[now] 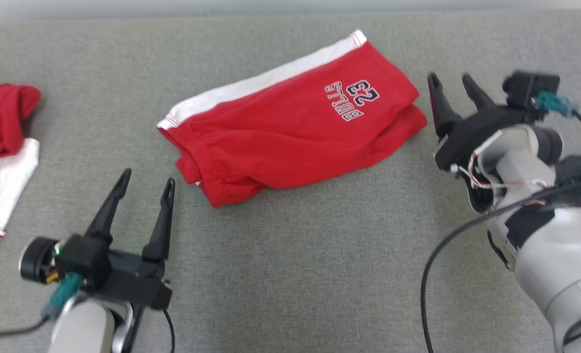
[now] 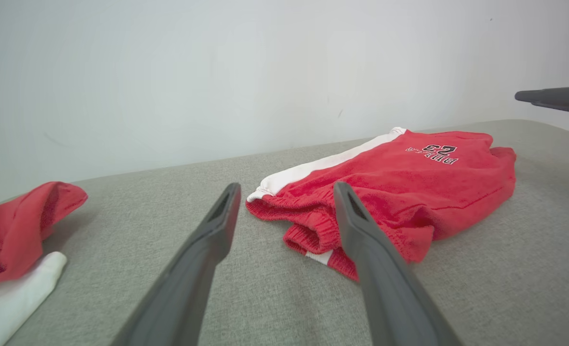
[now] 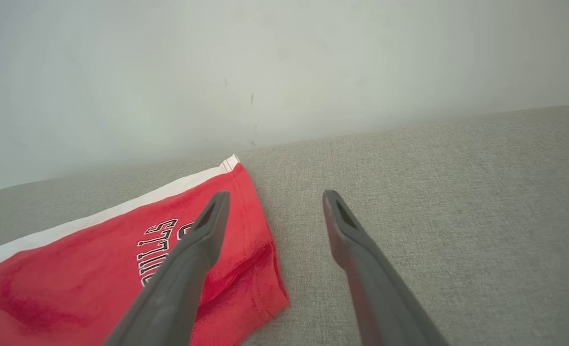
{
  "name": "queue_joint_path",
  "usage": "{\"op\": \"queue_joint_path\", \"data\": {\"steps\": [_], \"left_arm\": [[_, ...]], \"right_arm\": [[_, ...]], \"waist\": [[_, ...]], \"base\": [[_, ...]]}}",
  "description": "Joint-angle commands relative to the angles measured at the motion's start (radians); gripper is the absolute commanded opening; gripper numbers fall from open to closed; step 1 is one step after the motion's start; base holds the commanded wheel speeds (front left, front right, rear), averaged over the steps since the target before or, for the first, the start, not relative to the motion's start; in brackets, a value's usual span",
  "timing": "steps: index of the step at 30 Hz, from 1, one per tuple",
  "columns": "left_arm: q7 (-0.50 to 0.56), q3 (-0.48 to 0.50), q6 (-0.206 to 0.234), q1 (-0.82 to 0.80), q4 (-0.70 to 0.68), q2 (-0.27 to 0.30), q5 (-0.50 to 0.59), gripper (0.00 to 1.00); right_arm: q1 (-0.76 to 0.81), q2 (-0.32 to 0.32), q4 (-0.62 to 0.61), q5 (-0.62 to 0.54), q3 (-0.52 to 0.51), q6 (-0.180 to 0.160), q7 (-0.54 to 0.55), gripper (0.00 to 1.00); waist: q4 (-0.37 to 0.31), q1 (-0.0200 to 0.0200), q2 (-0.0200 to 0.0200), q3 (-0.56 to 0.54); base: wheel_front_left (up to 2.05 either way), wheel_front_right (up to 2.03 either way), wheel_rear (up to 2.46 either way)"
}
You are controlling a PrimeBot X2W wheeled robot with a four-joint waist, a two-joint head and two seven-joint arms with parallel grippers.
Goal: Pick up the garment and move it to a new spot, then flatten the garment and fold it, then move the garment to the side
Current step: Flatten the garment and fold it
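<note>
Left gripper [image 1: 148, 176] spread wide, empty, right gripper [image 1: 450, 77] likewise, flanking folded red shorts [image 1: 290, 132]

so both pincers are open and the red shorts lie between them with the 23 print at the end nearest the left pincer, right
Not quite. The head view shows the 23 print at the end of the red shorts nearest the right pincer, not the left pincer. The rest holds: both pincers are open and the shorts lie between them.
</note>
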Motion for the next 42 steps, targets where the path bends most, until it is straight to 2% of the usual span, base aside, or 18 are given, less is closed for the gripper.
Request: {"op": "queue_joint_path", "data": {"steps": [1,9,19,34,35,36,37,42], "left_arm": [[-0.001,0.007,0.008,0.028,-0.017,-0.006,0.007,1.0],[-0.001,0.033,0.042,0.146,-0.138,-0.042,0.036,1.0],[-0.001,0.057,0.026,0.173,-0.146,-0.078,0.034,1.0],[-0.001,0.063,-0.001,0.155,-0.131,-0.121,0.052,1.0],[-0.001,0.063,-0.003,0.155,-0.129,-0.123,0.052,1.0],[-0.001,0.062,-0.005,0.155,-0.127,-0.125,0.052,1.0],[-0.001,0.063,-0.007,0.155,-0.124,-0.127,0.052,1.0],[-0.001,0.065,-0.009,0.155,-0.113,-0.134,0.052,1.0]], "right_arm": [[0.019,-0.006,-0.003,0.009,0.002,-0.001,-0.006,1.0],[0.091,-0.018,0.022,0.069,-0.004,-0.001,-0.008,1.0],[0.086,-0.002,0.079,0.132,-0.013,-0.001,0.006,1.0],[0.021,0.029,0.188,0.145,0.005,-0.001,0.034,1.0],[0.019,0.032,0.191,0.145,0.008,-0.001,0.037,0.88],[0.016,0.033,0.196,0.144,0.011,-0.001,0.042,0.24],[0.013,0.034,0.199,0.143,0.013,-0.001,0.044,0.0],[0.015,0.027,0.2,0.144,0.019,-0.001,0.031,0.0]], "waist": [[0.01,0.0001,0.0,-0.023],[0.04,0.0001,0.0,-0.049],[0.094,0.0001,0.0,-0.023],[0.153,0.0001,0.0,0.011],[0.155,0.0001,0.0,0.011],[0.157,0.0001,0.0,0.01],[0.158,0.0001,0.0,0.009],[0.164,0.0001,0.0,-0.001]], "base": [[0.0,0.0,0.0],[0.0,0.0,0.0],[0.0,0.0,0.0],[0.0,0.0,0.0],[0.0,0.0,0.0],[0.0,0.0,0.0],[0.0,0.0,0.0],[0.0,0.0,0.0]]}}
